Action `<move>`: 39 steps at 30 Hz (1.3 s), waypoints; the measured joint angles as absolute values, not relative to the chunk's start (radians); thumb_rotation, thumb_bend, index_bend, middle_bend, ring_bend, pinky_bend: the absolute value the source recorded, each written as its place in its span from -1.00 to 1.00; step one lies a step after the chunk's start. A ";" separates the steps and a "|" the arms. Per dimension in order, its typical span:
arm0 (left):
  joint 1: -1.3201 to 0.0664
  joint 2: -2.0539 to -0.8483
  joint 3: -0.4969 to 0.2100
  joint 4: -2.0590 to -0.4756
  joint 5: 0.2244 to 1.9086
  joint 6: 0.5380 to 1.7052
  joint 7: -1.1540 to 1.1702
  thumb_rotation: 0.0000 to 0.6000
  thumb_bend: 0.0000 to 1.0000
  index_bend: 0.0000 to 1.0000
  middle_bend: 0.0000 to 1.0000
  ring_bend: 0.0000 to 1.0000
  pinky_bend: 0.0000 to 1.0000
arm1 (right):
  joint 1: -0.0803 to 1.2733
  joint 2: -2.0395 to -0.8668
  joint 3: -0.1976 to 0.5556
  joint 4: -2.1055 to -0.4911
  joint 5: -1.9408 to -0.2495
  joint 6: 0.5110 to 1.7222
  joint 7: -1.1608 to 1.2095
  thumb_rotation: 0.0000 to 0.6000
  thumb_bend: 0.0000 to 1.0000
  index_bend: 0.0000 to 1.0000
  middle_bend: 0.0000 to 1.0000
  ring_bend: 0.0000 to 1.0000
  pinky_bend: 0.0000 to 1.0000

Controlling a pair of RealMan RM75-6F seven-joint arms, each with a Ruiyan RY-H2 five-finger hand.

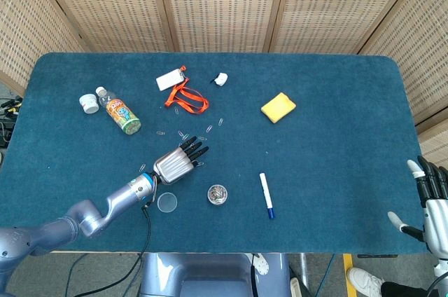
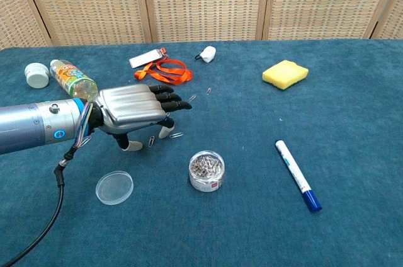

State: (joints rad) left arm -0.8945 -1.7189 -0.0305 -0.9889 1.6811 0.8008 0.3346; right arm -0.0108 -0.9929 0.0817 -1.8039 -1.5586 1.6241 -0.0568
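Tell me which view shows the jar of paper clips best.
The chest view: the jar of paper clips is close, its clear wall and heaped clips plain. The head view shows the jar only as a small round top.
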 measured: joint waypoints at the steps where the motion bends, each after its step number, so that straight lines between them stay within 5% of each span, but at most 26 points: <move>1: -0.896 -1.721 -0.029 -0.987 1.680 0.801 0.338 1.00 -0.40 -0.14 -1.00 -1.00 -1.00 | -0.012 -0.992 0.082 -1.804 -1.559 1.626 -0.052 1.00 -1.00 -1.00 -1.00 -1.00 -1.00; 15: -0.900 -1.723 -0.007 -0.996 1.644 0.804 0.370 1.00 -0.23 0.14 -1.00 -1.00 -1.00 | -0.015 -0.984 0.082 -1.804 -1.566 1.632 -0.036 1.00 -1.00 -1.00 -1.00 -1.00 -1.00; 39: -0.885 -1.655 -0.019 -1.088 1.596 0.860 0.384 1.00 -0.13 0.22 -1.00 -1.00 -1.00 | -0.018 -0.973 0.079 -1.809 -1.582 1.641 -0.014 1.00 -1.00 -1.00 -1.00 -1.00 -1.00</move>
